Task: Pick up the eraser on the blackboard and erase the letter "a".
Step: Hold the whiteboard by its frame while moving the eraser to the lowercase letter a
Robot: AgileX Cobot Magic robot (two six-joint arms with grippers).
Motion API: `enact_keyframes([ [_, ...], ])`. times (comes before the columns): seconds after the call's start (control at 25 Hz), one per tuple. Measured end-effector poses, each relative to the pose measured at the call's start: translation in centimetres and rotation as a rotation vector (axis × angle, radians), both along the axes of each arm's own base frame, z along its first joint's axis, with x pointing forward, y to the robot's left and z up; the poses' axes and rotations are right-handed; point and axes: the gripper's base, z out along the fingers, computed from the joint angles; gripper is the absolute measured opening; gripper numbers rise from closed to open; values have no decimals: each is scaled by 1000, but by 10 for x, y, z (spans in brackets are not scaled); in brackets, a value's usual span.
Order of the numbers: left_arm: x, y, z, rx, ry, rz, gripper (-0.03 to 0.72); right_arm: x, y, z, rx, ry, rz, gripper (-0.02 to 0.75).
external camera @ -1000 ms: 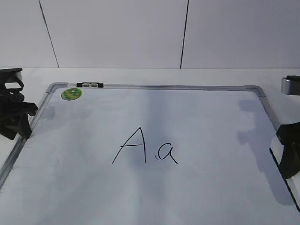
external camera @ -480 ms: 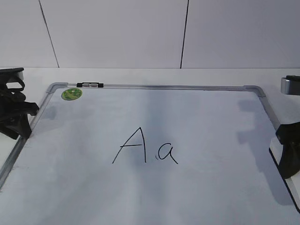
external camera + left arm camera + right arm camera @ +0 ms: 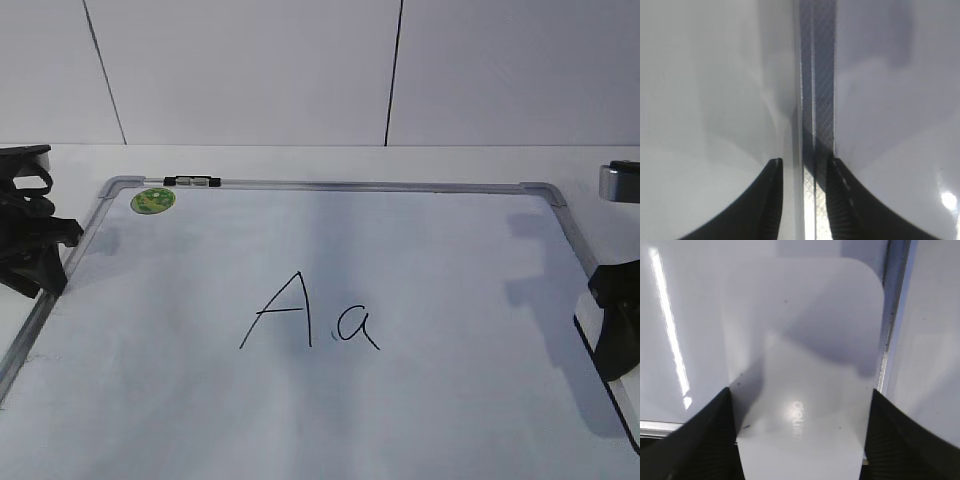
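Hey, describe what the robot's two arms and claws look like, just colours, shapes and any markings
Both are matt black. The left claw has two curved, tapering black fingers with finely ribbed inner faces. The right claw shows broad black fingers with a faint woven texture. From the exterior view, the left arm is a dark angular body with a looped black part near its top; a grey metallic block sits above the right one. No lettering shows.

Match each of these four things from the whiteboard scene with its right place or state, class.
1. eraser
2. green sticker
3. small letter a
4. left gripper

A. far left corner of the board
B. astride the board's frame edge
C. between the right gripper's fingers
D. right of the capital A

Pairs: 1-C, 2-A, 3-D, 4-B
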Motion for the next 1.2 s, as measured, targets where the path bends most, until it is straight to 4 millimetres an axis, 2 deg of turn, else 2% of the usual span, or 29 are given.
enact_keyframes([
  [0.2, 0, 0, 0, -3, 2, 2, 213, 0, 0, 0, 0, 0, 2, 527],
  [0.72, 0, -1, 0, -9, 3, 6, 143, 0, 0, 0, 0, 2, 2, 527],
  [1.2, 0, -1, 0, -11, 3, 8, 40, 0, 0, 0, 0, 2, 3, 527],
])
